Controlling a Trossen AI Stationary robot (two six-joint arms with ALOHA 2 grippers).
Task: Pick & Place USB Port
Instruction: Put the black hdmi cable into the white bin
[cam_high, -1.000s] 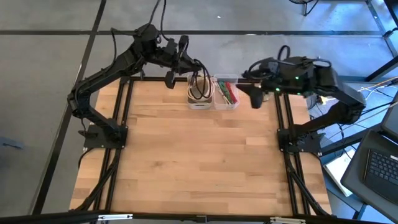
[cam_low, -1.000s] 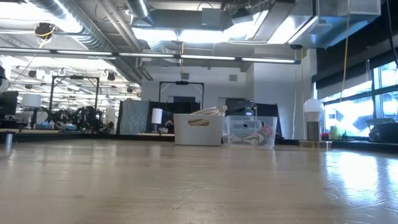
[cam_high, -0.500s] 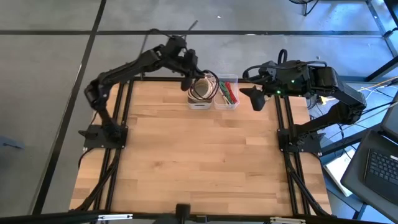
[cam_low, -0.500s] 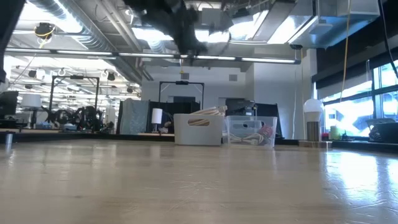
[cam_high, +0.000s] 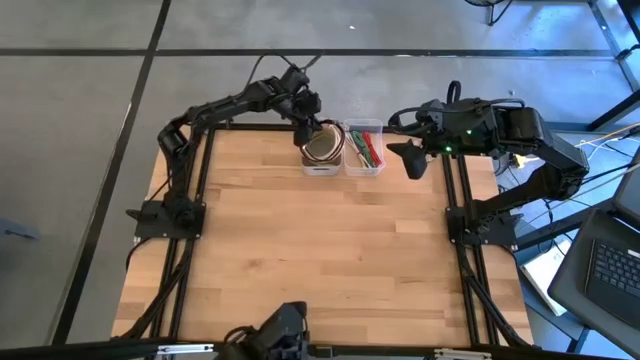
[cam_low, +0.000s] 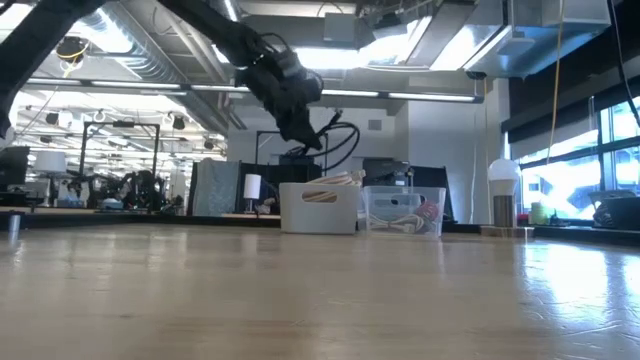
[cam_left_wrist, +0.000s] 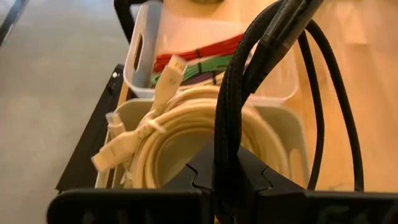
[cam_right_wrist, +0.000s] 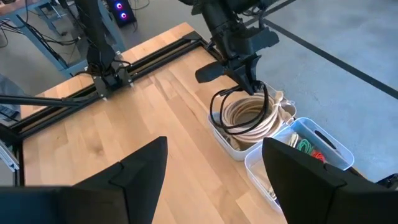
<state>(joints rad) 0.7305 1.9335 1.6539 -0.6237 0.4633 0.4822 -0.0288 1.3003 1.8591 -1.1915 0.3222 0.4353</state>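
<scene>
My left gripper (cam_high: 303, 128) is at the table's far edge, above a white bin (cam_high: 322, 163) that holds a coil of cream cables (cam_left_wrist: 168, 137). It is shut on a coiled black cable (cam_left_wrist: 231, 93), also seen in the right wrist view (cam_right_wrist: 239, 115). The black loops hang over the cream coil. My right gripper (cam_right_wrist: 217, 180) is open and empty, in the air at the far right (cam_high: 410, 160). A clear bin (cam_high: 364, 150) with red and green cables stands against the white bin's right side. My left gripper pinches several strands of the black cable's coil (cam_left_wrist: 227, 163) between its two fingers. The fingers slant down from the table's far left. The coil hangs below them in slack loops (cam_right_wrist: 231, 121) over the white bin; whether the loops touch the cream coil I cannot tell.
The two bins (cam_low: 320, 208) (cam_low: 405, 212) stand side by side at the middle of the far edge. The wooden table top (cam_high: 320, 260) stretches toward the near edge. Black frame rails (cam_high: 195, 200) run along both sides.
My left gripper has gone down toward the white bin, shut on the black cable all the while. The cable's loops now hang just over the cream coil. My right gripper has kept its place.
</scene>
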